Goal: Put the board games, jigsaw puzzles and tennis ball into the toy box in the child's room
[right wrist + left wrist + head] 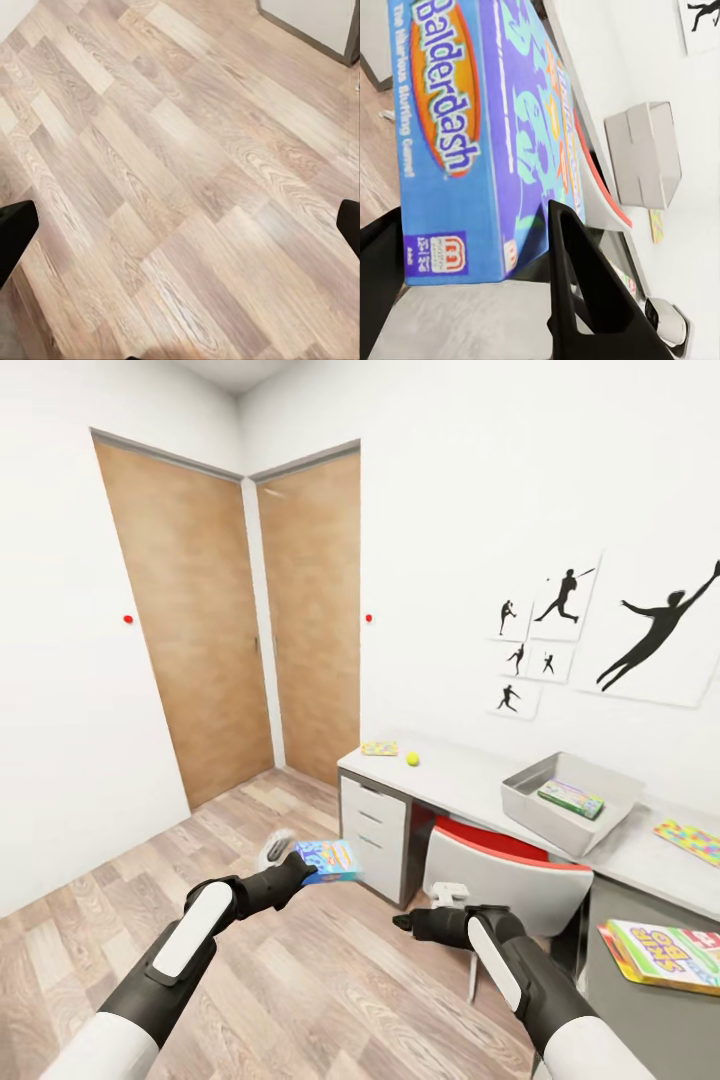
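My left gripper (303, 868) is shut on a blue board game (328, 859) marked "Balderdash" (472, 135), held above the floor in front of the table (460, 775); one black finger (585, 300) presses its edge. The grey toy box (535, 818) stands on the table with a green-edged board game (571, 798) inside. A tennis ball (412, 759) and a jigsaw puzzle (379, 748) lie at the table's left end, another jigsaw puzzle (690, 840) to the right of the toy box. The Skip-Bo board game (665, 952) lies on the dark cabinet section. My right gripper (405, 925) (180, 229) hangs open over the floor.
A red and white chair (500, 865) is tucked under the table, just behind my right gripper. White drawers (375, 835) stand under the table's left end. Two brown doors (250, 620) fill the far corner. Wood-plank floor (300, 980) stretches left and ahead.
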You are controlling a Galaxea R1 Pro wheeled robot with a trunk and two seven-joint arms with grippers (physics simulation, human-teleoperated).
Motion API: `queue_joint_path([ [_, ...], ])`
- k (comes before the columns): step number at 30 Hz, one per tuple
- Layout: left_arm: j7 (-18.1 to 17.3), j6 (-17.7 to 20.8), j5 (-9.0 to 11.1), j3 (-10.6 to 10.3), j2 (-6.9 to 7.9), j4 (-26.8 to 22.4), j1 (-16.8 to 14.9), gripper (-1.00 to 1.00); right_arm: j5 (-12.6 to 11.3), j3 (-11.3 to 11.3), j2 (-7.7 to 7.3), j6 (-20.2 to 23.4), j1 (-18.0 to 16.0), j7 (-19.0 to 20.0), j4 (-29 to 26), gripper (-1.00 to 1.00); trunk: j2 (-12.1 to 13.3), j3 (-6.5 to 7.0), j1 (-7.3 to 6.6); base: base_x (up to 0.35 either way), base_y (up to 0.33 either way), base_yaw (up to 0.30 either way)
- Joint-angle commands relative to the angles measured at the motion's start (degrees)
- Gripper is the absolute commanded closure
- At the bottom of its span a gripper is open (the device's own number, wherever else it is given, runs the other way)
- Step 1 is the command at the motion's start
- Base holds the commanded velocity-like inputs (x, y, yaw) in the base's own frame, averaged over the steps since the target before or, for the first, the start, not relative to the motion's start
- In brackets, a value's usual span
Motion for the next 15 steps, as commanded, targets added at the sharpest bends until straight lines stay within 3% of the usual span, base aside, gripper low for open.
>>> queue_joint_path([
  [1, 0.52, -0.07, 0.73, -0.12, 0.04, -0.06, -0.04, 1.0, 0.12, 0.07, -0.06, 0.2, 0.0, 0.15, -0.08, -1.0, -0.05, -0.03, 0.02, 0.0, 0.0, 0.297],
  [15, 0.52, -0.07, 0.73, -0.12, 0.04, -0.06, -0.04, 1.0, 0.12, 0.07, -0.06, 0.2, 0.0, 0.15, -0.11, -1.0, -0.05, -0.03, 0.02, 0.0, 0.0, 0.297],
])
